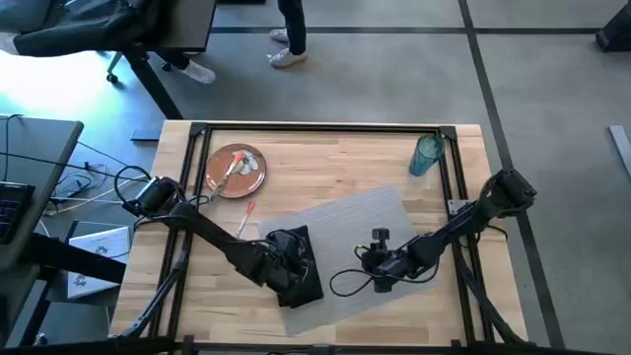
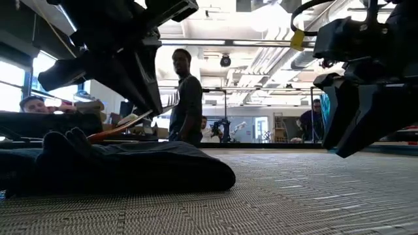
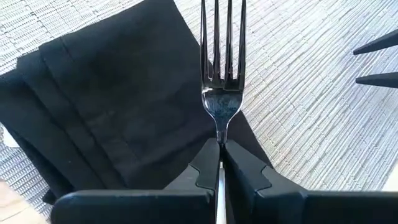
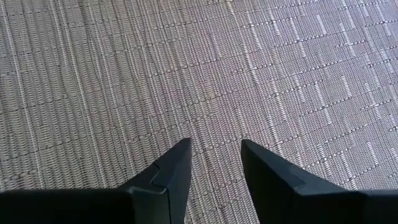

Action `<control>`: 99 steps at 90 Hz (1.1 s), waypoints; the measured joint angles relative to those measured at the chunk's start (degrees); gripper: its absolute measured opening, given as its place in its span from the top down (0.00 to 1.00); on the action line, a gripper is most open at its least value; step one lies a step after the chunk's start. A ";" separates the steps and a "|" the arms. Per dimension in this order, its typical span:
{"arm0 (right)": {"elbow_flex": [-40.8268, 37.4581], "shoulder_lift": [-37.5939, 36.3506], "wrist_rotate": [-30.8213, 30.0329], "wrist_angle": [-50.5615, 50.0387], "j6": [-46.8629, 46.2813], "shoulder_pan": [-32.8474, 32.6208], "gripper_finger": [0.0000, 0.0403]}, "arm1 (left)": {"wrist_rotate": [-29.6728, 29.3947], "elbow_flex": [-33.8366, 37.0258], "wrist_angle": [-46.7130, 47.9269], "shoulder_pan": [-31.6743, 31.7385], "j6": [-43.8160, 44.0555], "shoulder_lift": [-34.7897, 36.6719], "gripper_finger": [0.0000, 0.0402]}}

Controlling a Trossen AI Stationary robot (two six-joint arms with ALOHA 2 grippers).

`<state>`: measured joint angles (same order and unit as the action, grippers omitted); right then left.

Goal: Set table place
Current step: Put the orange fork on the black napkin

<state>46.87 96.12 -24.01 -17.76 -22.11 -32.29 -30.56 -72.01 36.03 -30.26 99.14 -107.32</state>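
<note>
A silver-tined fork sticks out of my left gripper, which is shut on it above the folded black napkin. The napkin lies on the near left part of the grey woven placemat. In the high view my left gripper is over the napkin. My right gripper hangs open just above the placemat's middle, with nothing between its fingers. The orange-brown plate with cutlery on it sits at the far left. The teal tumbler stands at the far right. My left gripper pinches the fork's narrow neck, just behind the tines, between its two fingertips. The fork runs along the fingers, and its tines point away from the wrist over the napkin's edge. The fingers hide only part of the handle. Whether the tines touch the napkin, I cannot tell.
An orange-handled utensil lies on the bare wood between the plate and the placemat. A black frame runs along the table's edges. People stand in the room beyond the table.
</note>
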 joint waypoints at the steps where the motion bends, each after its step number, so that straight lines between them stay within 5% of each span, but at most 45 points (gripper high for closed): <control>1: 0.00 0.00 0.00 0.00 0.00 0.00 0.69 | 0.00 0.00 -0.04 0.00 0.11 -0.06 1.00; 77: 0.00 0.00 -0.02 0.00 -0.96 0.03 0.69 | -3.66 0.02 7.02 -1.46 13.52 -4.38 1.00; 99: 0.00 0.00 -0.04 0.00 -0.91 0.04 0.69 | -4.36 0.02 7.30 -1.29 14.77 -4.38 0.93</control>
<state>46.87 96.12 -24.05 -17.76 -23.02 -32.25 -34.92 -71.99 43.33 -31.55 113.91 -111.70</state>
